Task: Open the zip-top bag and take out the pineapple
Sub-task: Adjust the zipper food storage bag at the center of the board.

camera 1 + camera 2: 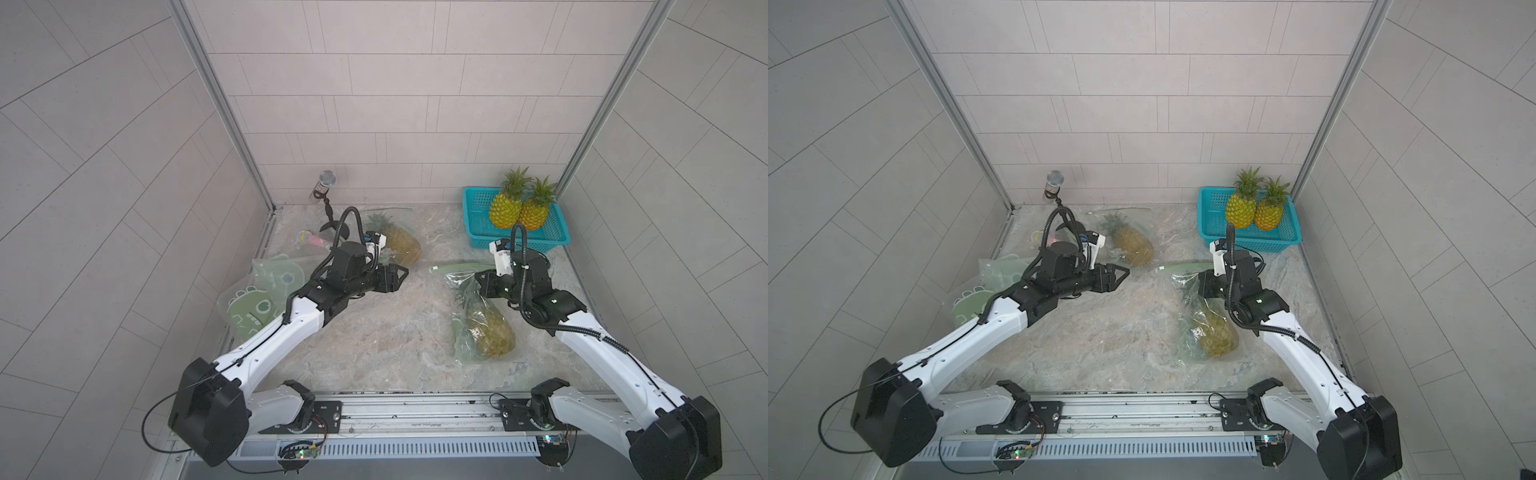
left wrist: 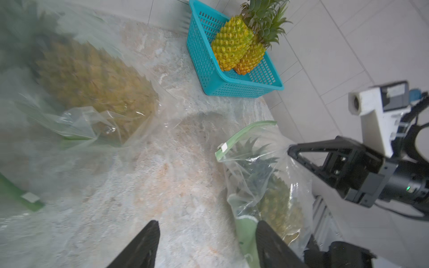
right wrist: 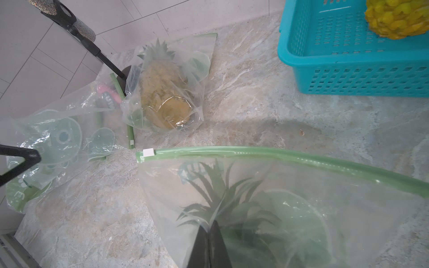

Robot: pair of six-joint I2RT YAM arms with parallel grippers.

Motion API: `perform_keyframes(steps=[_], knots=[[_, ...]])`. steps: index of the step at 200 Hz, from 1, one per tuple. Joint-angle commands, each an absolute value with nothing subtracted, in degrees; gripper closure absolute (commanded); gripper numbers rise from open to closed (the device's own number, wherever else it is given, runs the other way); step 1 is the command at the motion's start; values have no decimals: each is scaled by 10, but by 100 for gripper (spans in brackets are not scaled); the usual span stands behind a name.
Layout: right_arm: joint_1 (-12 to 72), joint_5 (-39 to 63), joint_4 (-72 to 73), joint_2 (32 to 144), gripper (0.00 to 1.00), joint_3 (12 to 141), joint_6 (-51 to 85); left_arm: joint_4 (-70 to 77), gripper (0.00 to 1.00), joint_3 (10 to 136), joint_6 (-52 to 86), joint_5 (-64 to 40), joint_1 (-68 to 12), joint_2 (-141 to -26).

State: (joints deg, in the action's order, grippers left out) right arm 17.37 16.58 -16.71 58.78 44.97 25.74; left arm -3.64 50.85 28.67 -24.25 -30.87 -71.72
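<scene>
The zip-top bag [image 1: 469, 307] lies on the right of the stone table, clear plastic with a green zip strip [image 3: 255, 153] and a white slider [image 3: 148, 152] at the strip's left end. The pineapple [image 1: 494, 332] is inside, its crown toward the zip. My right gripper [image 3: 210, 224] is shut on the bag's plastic over the crown; in both top views it sits at the bag's upper part [image 1: 1202, 276]. My left gripper [image 2: 207, 224] is open with nothing between its fingers, at mid-table [image 1: 405, 272], left of the bag and pointing toward it.
A second bagged pineapple [image 1: 399, 245] lies at the back behind the left gripper. A teal basket [image 1: 548, 241] with two yellow pineapples stands back right. A microphone on a stand [image 1: 327, 183] is back left. Flat printed bags [image 1: 257, 299] lie under the left arm.
</scene>
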Motion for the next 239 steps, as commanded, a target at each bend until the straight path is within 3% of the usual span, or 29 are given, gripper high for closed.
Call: perform_keyframes(steps=[1,13,28,96,239], knots=[[179,173,-119,577,100,453,276,37,45,507,318,-260,-320,-747],[181,172,-117,577,100,454,279,52,46,510,325,-262,-327,-768],[183,170,-118,577,100,455,280,74,55,513,333,-271,-332,-791],[186,174,-113,574,100,455,285,114,70,541,352,-281,-350,-873],[190,189,-106,566,100,451,293,174,72,570,374,-296,-350,-954]])
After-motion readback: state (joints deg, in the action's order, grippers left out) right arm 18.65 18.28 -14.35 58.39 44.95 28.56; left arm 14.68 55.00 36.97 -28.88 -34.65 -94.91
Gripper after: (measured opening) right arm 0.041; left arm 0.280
